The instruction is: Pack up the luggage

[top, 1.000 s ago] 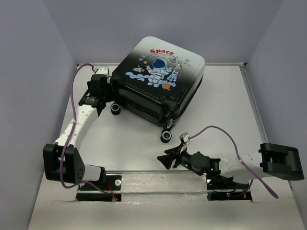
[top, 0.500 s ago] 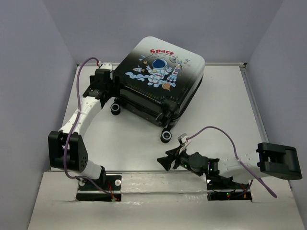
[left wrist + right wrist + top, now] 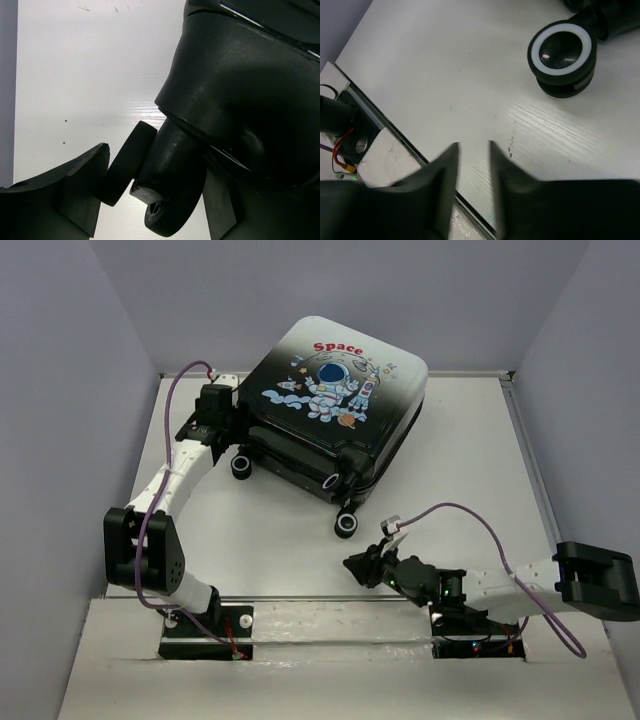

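Luggage (image 3: 335, 410) lies flat toward the far edge of the counter (image 3: 280, 540), roughly midway between its left and right sides. Its astronaut print faces up and its wheeled end is turned toward the near-left. The two shell halves appear closed on each other, so the lining and anything inside are hidden. Whether it holds anything yet, or whether the zip is done up, cannot be told.

The left gripper (image 3: 228, 428) is pressed in at the case's left corner. In the left wrist view its fingers (image 3: 82, 192) stand apart on either side of a black wheel (image 3: 125, 170) and its caster. The left finger touches the wheel disc, and the gripper most likely has the wheel in its grip. This placement looks meant to brace or steer the case by its corner, since the smooth curved shell offers little else to catch.

The right gripper (image 3: 356, 566) hangs low near the near edge, well apart from the case. Its fingers (image 3: 440, 170) are drawn nearly together with a slim gap, and they hold nothing. Ahead of it sits a white-ringed wheel (image 3: 562, 52), the one closest to the near edge. This posture reads as waiting or lining up, probably to steady that end or reach the seam.

Since the shell hides its interior, how far the packing has progressed cannot be judged.
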You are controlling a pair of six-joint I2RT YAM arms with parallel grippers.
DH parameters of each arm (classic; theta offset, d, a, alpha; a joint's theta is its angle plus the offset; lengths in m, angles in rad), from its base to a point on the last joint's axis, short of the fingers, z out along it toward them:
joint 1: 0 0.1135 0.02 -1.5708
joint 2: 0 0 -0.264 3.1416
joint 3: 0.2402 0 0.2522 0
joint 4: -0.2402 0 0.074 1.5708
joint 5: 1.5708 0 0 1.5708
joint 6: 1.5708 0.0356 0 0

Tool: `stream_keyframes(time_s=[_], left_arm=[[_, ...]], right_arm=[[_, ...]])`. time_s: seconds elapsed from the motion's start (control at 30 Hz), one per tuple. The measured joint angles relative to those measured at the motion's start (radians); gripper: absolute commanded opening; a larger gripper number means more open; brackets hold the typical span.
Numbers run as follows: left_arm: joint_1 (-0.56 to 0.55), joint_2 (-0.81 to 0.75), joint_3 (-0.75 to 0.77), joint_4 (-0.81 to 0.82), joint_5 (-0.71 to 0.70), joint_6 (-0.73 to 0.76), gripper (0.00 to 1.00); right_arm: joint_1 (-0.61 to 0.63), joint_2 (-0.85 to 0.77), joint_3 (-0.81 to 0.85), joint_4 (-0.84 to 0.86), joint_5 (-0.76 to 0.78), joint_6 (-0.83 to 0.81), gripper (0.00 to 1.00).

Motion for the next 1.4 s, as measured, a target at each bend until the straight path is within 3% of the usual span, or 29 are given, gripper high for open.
stream_keyframes(time_s=[0.23, 0.43, 0.67, 0.7, 0.73, 0.77, 0.9, 1.0, 1.03, 1.1, 1.17, 1.4], left_arm=[[-0.008, -0.039, -0.039, 0.031, 0.027, -0.042, 0.06], [-0.028, -0.153, -0.124, 0.039, 0.118, -0.084, 0.06], [-0.043, -0.203, -0.138, 0.034, 0.251, -0.114, 0.06], [-0.053, -0.204, -0.139, 0.034, 0.27, -0.125, 0.06], [-0.062, -0.206, -0.139, 0.034, 0.275, -0.129, 0.06], [-0.076, -0.209, -0.142, 0.037, 0.288, -0.14, 0.06], [-0.151, -0.252, -0.2, 0.087, 0.33, -0.193, 0.06], [-0.185, -0.282, -0.232, 0.106, 0.381, -0.262, 0.37], [-0.188, -0.287, -0.239, 0.109, 0.386, -0.28, 0.58], [-0.193, -0.29, -0.254, 0.121, 0.4, -0.317, 0.72], [-0.192, -0.291, -0.273, 0.137, 0.416, -0.354, 0.8], [-0.202, -0.308, -0.306, 0.135, 0.434, -0.427, 0.81]], right_arm=[[-0.116, -0.047, 0.012, -0.247, 0.018, 0.084, 0.07], [-0.374, -0.246, 0.033, -0.431, 0.011, 0.082, 0.08], [-0.583, -0.365, 0.115, -0.558, 0.008, 0.047, 0.21], [-0.592, -0.374, 0.131, -0.578, 0.012, 0.037, 0.32], [-0.603, -0.394, 0.156, -0.603, 0.017, 0.024, 0.32], [-0.61, -0.413, 0.175, -0.627, 0.019, 0.007, 0.4], [-0.62, -0.463, 0.239, -0.724, 0.013, -0.05, 0.53], [-0.634, -0.46, 0.284, -0.853, -0.003, -0.088, 0.61], [-0.636, -0.458, 0.288, -0.874, -0.024, -0.092, 0.63], [-0.635, -0.468, 0.29, -0.901, -0.083, -0.095, 0.65], [-0.631, -0.51, 0.29, -0.933, -0.14, -0.095, 0.66], [-0.631, -0.608, 0.29, -0.993, -0.227, -0.082, 0.71]])
